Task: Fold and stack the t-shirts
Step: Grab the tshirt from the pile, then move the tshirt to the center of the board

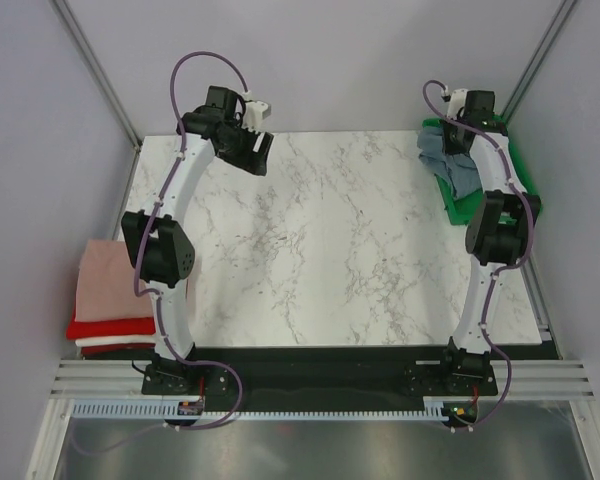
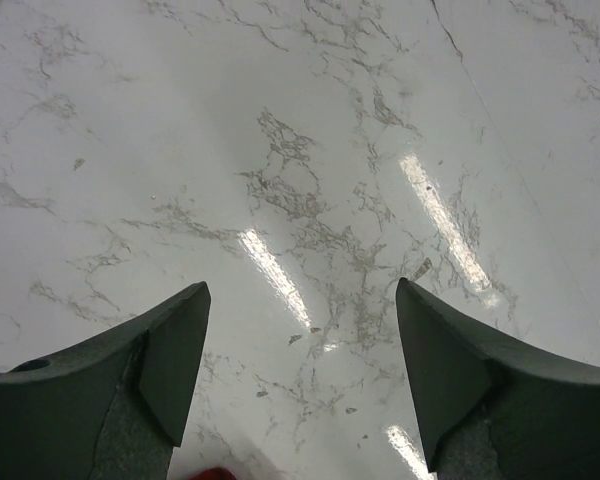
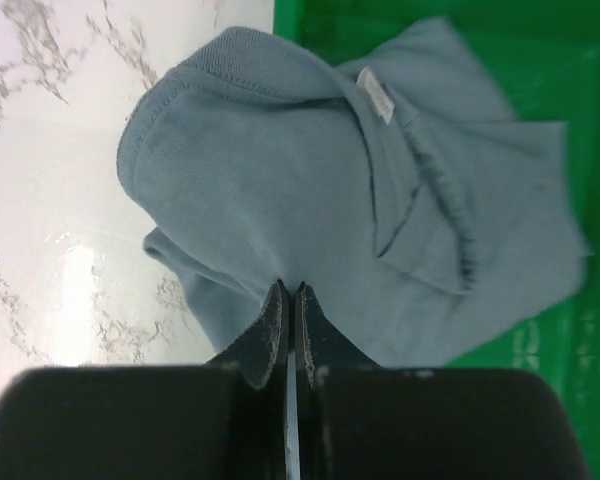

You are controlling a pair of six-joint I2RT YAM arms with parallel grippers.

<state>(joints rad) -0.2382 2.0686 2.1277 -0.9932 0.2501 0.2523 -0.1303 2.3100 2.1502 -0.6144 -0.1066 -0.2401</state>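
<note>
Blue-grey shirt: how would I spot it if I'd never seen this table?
Look at the white marble table, then its far right corner, where the green tray sits. The blue-grey shirt lies crumpled there, spilling from the tray onto the marble. It is the only unfolded one; the pink, red and white shirts are stacked folded on the left.

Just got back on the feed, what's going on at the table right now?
The right hand looks pinched shut on the blue-grey shirt, which lies crumpled partly in the green tray and partly on the marble table at the far right. The left hand hangs open over bare marble, holding nothing. At the table's left edge sits a folded stack: pink shirt on top, red shirt and white shirt below. The blue-grey one is not yet folded.
</note>
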